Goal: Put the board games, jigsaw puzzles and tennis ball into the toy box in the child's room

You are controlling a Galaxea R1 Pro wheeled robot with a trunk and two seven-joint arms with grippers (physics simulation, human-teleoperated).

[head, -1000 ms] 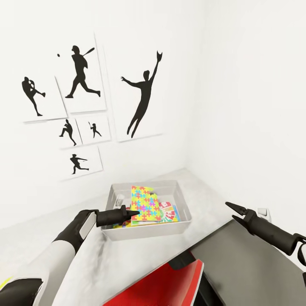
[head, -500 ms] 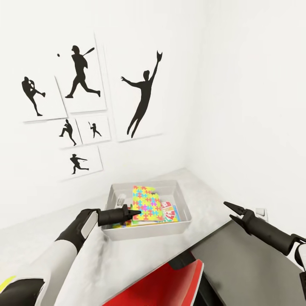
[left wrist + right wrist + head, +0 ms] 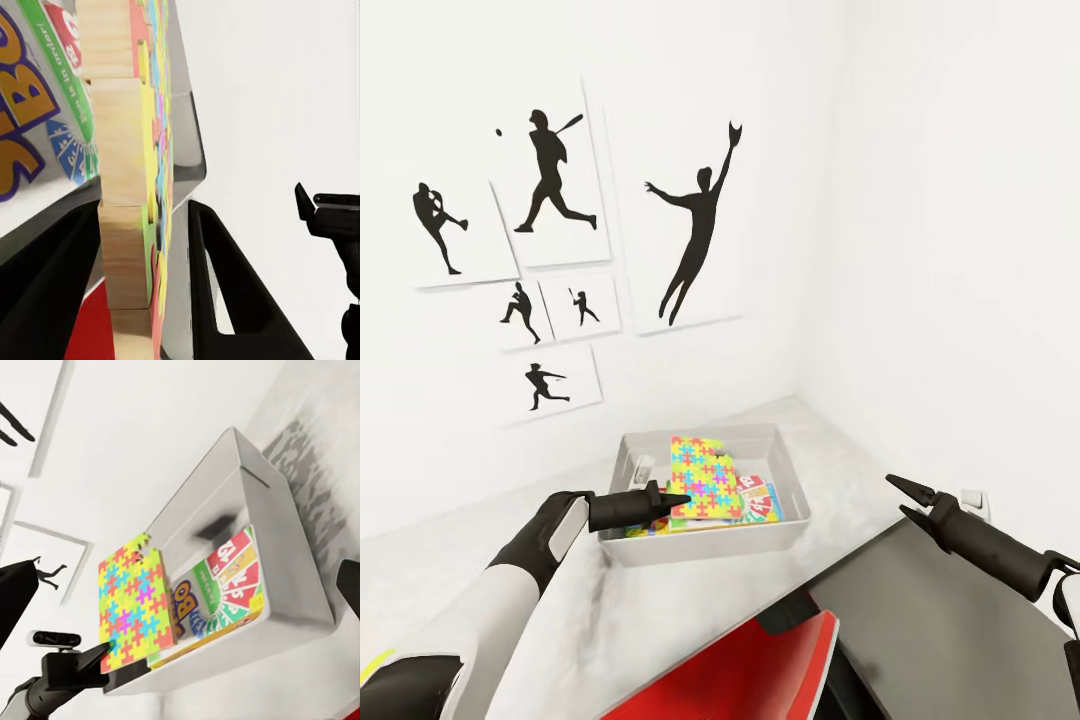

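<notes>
**Letting the puzzle go flat into the bin**

Fingers (image 3: 225, 300) of the left gripper (image 3: 660, 499) are clamped on the near edge of a jigsaw puzzle (image 3: 703, 478), one dark finger on each face, the wooden back and coloured front showing edge-on between them in the left wrist view. The puzzle hangs tilted inside the toy box (image 3: 705, 540), its far corner raised toward 12 o'clock and its lower edge over the printed board games (image 3: 758, 498) that lie flat on the bin floor at about 3 o'clock from it. Another coloured edge peeks from under the puzzle at 7 o'clock; whether that is the second puzzle I cannot tell.

To finish this step well, I judge the wrist should lower a little so the puzzle lies closer to the game boxes, then the fingers should part fully and pull back toward 9 o'clock over the left rim without catching the puzzle's notched edge. Released from this tilt, it may lean on the left wall.

Out at 4 o'clock, the right gripper (image 3: 905, 498) hovers over the counter (image 3: 575, 620) with its fingers apart, holding nothing.
</notes>
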